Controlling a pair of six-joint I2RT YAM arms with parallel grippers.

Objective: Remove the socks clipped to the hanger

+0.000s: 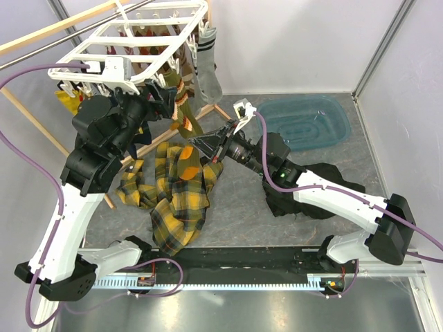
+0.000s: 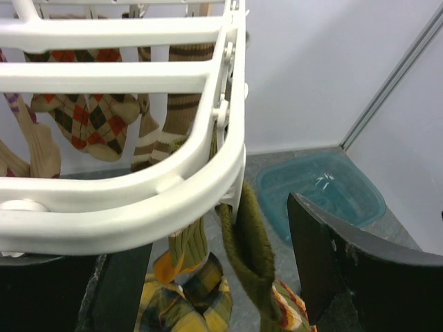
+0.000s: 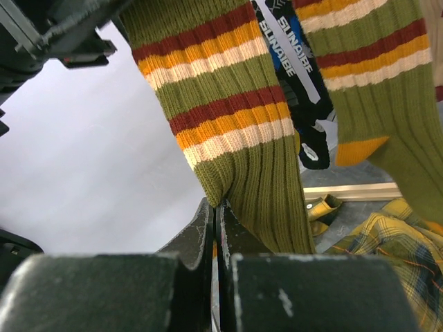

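the white hanger [image 2: 138,200] is the biggest thing here. its grid frame hangs just above my left end effector [image 2: 220,238], which is spread wide, one finger to each side of the frame's near corner, gripping nothing. below both end effectors, on the surface [image 1: 242,207], lies the yellow plaid cloth [image 1: 176,197]. a blue tub [image 1: 304,123] sits off beyond my right wrist.

the socks hang in a crowd from the frame's underside. there are brown argyle ones [image 2: 83,114] beyond my left fingers, and a grey striped one [image 1: 206,66] up and beyond my right end effector [image 3: 218,232].

the one in hand is the olive striped sock [image 3: 228,117]. it drops from the frame's near corner with its long axis upright and its free end pointing down. my right end effector is clenched on its lower part, a fold of ribbed knit pinched between the pads. a second olive sock [image 3: 387,83] and a dark printed one [image 3: 294,69] hang just to the right of my pinch.

i judge the sock light, soft and stretchy, with enough rib to hold without slipping. it will likely lengthen before the clip gives, so a pull along its length, down and away from the frame, looks right. a hold nearer the clip would waste less stretch. the frame only hangs, so i expect it to swing, and my left end effector may need to steady that corner. the clip itself is hidden behind the rim.
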